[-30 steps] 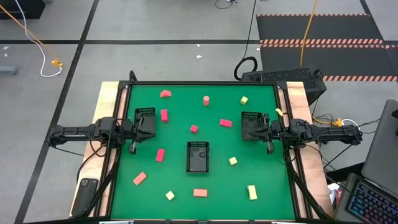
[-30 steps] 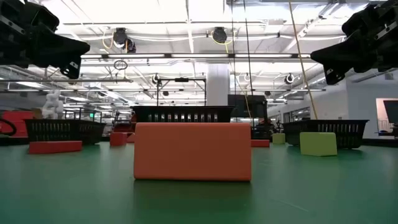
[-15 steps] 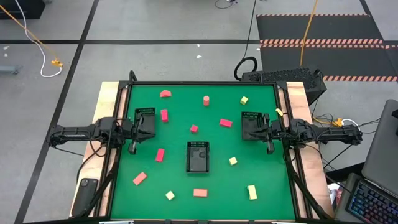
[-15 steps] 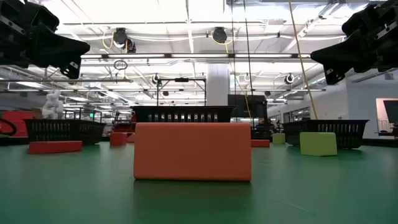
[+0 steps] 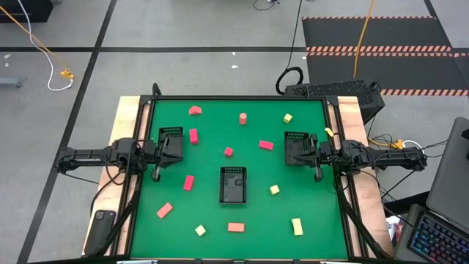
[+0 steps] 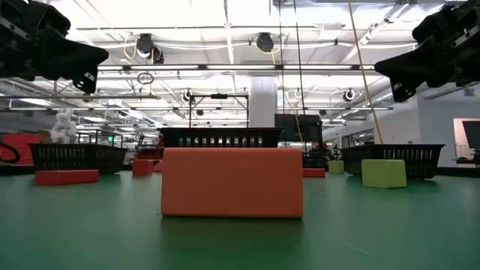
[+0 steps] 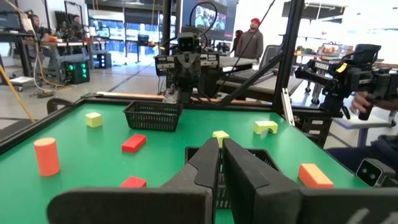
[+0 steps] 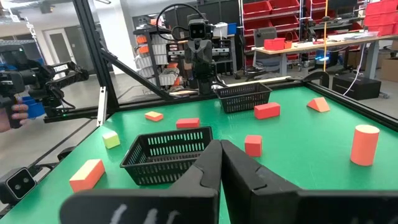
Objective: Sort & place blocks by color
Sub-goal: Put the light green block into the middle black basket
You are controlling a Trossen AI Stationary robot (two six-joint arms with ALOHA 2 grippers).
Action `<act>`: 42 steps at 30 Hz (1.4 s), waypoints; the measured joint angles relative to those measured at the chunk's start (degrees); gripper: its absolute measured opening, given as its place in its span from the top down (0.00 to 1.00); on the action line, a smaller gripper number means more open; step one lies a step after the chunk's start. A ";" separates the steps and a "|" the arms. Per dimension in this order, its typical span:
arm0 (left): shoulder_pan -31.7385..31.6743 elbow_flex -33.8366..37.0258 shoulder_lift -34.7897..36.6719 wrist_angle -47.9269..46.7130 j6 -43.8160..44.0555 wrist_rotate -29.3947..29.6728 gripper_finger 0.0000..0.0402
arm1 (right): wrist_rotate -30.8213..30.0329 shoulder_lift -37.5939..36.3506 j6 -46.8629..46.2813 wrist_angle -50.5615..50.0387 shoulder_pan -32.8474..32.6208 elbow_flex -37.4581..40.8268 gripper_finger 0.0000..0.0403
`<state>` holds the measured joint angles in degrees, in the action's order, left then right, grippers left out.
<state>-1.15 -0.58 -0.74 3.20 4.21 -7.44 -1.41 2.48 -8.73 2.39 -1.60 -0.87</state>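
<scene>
Small blocks lie scattered flat on the green table (image 5: 212, 117): pink-red ones (image 5: 193, 135) (image 5: 266, 144), a salmon cylinder (image 5: 242, 118) standing on end, a salmon bar (image 5: 235, 227) near the front edge, and pale yellow ones (image 5: 274, 189) (image 5: 297, 226). My left gripper (image 5: 171, 149) hovers shut and empty above the left black tray (image 5: 170, 133); it also shows in the left wrist view (image 7: 221, 152). My right gripper (image 5: 300, 153) hovers shut and empty above the right black tray (image 5: 295, 139); it also shows in the right wrist view (image 8: 219, 152).
A third black tray (image 5: 233, 185) stands at the table's middle. In the low view the salmon bar (image 6: 232, 182) fills the foreground, with a yellow block (image 6: 383, 172) to its right. A person's hand (image 8: 15, 111) shows beyond the table.
</scene>
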 joint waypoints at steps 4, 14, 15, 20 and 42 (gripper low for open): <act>0.02 0.00 -0.01 1.53 0.11 0.02 0.94 | 0.00 0.00 -0.34 0.47 -0.01 -0.01 1.00; 0.00 0.02 -0.01 8.23 3.95 0.02 0.94 | -4.06 0.07 -0.15 3.86 -0.01 -0.01 1.00; 0.00 0.02 -0.01 9.00 4.02 0.07 0.94 | -5.90 0.07 0.09 4.28 -0.01 -0.02 1.00; 0.00 0.02 -0.01 13.33 0.78 0.07 0.94 | -10.88 0.09 0.41 4.76 0.01 -0.01 1.00; -4.07 -10.06 -17.55 -1.15 5.92 30.67 0.33 | -22.78 18.33 12.79 12.51 3.92 -13.07 0.39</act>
<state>-5.22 -10.64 -18.29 2.05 10.13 23.23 -24.19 20.81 4.06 14.90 2.32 -13.94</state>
